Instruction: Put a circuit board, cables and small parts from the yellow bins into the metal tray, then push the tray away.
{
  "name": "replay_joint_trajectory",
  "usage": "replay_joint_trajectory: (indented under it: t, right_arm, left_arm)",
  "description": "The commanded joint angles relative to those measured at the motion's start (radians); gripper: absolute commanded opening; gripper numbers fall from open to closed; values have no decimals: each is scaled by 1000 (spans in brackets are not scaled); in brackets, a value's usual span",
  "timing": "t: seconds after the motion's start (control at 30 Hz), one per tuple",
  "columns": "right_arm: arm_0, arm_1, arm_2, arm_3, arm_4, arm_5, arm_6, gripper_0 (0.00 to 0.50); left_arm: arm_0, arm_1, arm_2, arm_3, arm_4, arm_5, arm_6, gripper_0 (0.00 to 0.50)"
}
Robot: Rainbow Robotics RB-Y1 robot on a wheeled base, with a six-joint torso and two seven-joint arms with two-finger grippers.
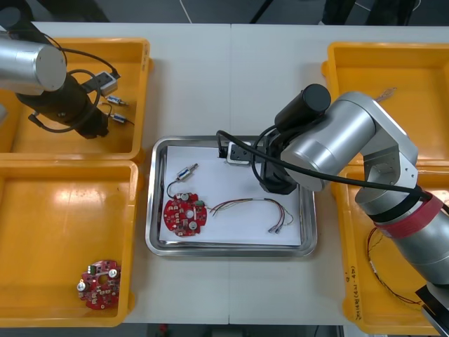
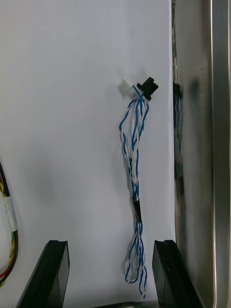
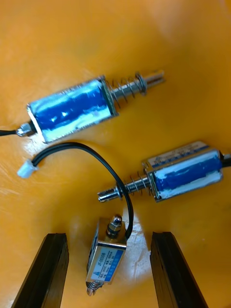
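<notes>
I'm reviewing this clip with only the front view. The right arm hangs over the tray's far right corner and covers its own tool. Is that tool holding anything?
Observer: No. The right tool is open. One end of a twisted blue and white cable lies untouched between its fingers, on the white liner.
Operator: Where does that cable sit in the tray?
Observer: Close beside the metal tray's wall, running along it.
Operator: And the other arm?
Observer: The left tool is open over three small metal parts. The nearest one lies between its fingers, with a black cable running to it.
</notes>
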Motion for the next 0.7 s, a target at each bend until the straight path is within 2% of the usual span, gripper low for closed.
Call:
replay_joint_trajectory:
  t: [0.03, 0.13, 0.17, 0.2, 0.23, 0.37, 0.7]
  right_arm:
    - [9, -18, -72, -98, -13, 92, 22, 500]
    - [17, -18, -115, -156, -21, 181, 13, 500]
    - [20, -18, -133, -181, -24, 215, 9, 500]
    - [26, -18, -156, -207, -27, 249, 6, 500]
    - [31, -18, -179, -230, -30, 286, 1, 500]
    - [38, -18, -250, -290, -36, 386, -13, 500]
    - [90, -21, -474, -411, -53, 386, -51, 500]
  left_arm:
    - [16, 45, -9, -10, 9, -24, -125, 500]
    - [15, 45, -9, -10, 11, -26, -125, 500]
    - [16, 44, -9, -10, 13, -26, -125, 356]
    - [15, 44, -9, -10, 14, -24, -125, 95]
    - [15, 45, -9, -10, 14, -26, -125, 1]
    - [15, 45, -8, -10, 19, -29, -125, 0]
    - [13, 69, 37, -33, 29, -8, -129, 0]
